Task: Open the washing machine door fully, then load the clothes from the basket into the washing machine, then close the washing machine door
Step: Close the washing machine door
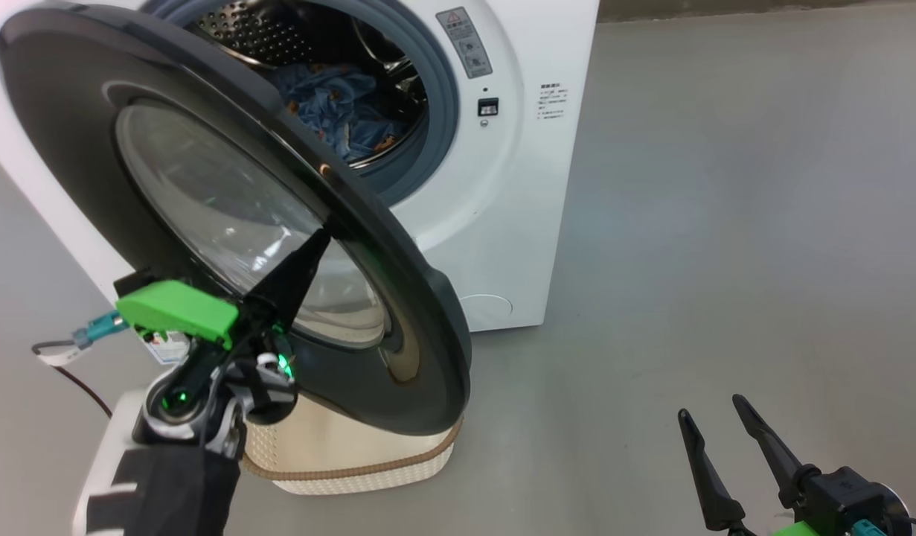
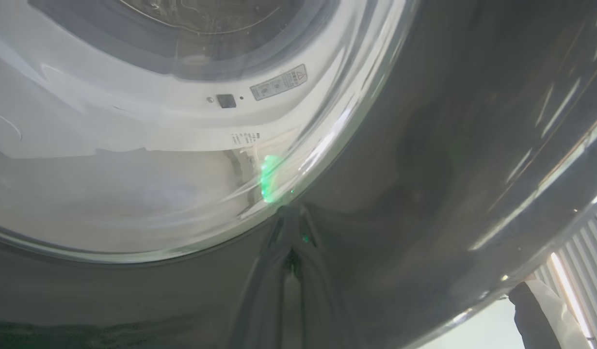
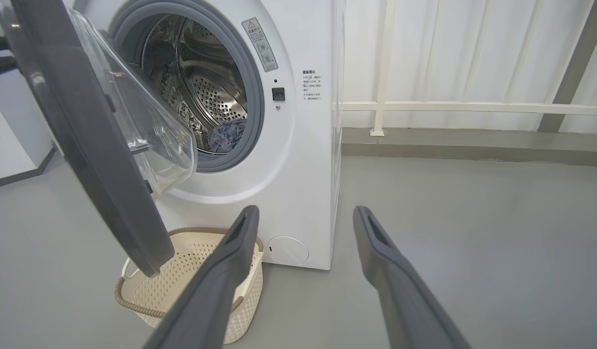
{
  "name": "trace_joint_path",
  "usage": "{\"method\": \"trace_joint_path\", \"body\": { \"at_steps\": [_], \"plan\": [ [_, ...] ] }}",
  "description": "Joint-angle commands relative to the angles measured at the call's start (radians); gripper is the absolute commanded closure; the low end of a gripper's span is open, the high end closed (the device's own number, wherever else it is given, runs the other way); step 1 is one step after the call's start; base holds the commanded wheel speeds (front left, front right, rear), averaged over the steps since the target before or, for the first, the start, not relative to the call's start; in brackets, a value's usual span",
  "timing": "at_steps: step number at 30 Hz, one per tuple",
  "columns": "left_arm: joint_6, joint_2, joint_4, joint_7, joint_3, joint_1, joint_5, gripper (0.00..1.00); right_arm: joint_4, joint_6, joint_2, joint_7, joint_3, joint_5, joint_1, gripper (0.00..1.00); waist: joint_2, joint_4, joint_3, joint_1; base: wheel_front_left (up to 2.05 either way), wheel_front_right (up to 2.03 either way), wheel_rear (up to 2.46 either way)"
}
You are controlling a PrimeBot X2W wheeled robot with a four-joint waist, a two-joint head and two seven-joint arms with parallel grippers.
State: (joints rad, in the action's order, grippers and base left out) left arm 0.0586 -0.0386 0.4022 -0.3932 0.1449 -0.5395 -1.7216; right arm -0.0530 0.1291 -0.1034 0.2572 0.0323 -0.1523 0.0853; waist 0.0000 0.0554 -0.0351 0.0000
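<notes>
Two steps look done: clothes (image 1: 338,104) in washing machine (image 1: 502,223), basket (image 3: 182,261) empty. Left gripper (image 1: 320,242), pinched empty, presses half-swung washing machine door (image 1: 78,97) right of centre; right gripper (image 1: 709,406) spread, idle.

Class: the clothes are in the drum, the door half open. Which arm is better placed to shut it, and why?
Left. The left gripper is at the outer face of the door; the right gripper hangs open, far from it.

The left end effector (image 1: 320,242) and right end effector (image 1: 709,406) were fitted with tapering dark fingers (image 1: 770,447). A green cover (image 1: 178,309) was mounted behind the left.
</notes>
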Motion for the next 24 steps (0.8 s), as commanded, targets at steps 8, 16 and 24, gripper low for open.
{"method": "trace_joint_path", "body": {
  "at_steps": [8, 16, 24],
  "plan": [
    [0.038, -0.012, 0.153, 0.104, 0.021, -0.156, 0.006, 1.0, 0.01, 0.002, -0.012, 0.005, 0.04, 0.007, -0.032, 0.0, 0.0, 0.018, -0.001, 0.0, 0.0, 0.0, 0.0],
    [0.065, -0.012, 0.285, 0.179, 0.104, -0.242, -0.051, 1.0, 0.005, 0.002, -0.011, 0.005, 0.049, 0.009, -0.034, 0.0, 0.0, 0.022, 0.004, 0.0, 0.0, 0.0, 0.0],
    [0.072, -0.012, 0.318, 0.222, 0.164, -0.274, -0.085, 1.0, 0.005, 0.002, -0.009, 0.005, 0.052, 0.007, -0.037, 0.0, 0.0, 0.022, 0.005, 0.0, 0.0, 0.0, 0.0]
  ]
}}
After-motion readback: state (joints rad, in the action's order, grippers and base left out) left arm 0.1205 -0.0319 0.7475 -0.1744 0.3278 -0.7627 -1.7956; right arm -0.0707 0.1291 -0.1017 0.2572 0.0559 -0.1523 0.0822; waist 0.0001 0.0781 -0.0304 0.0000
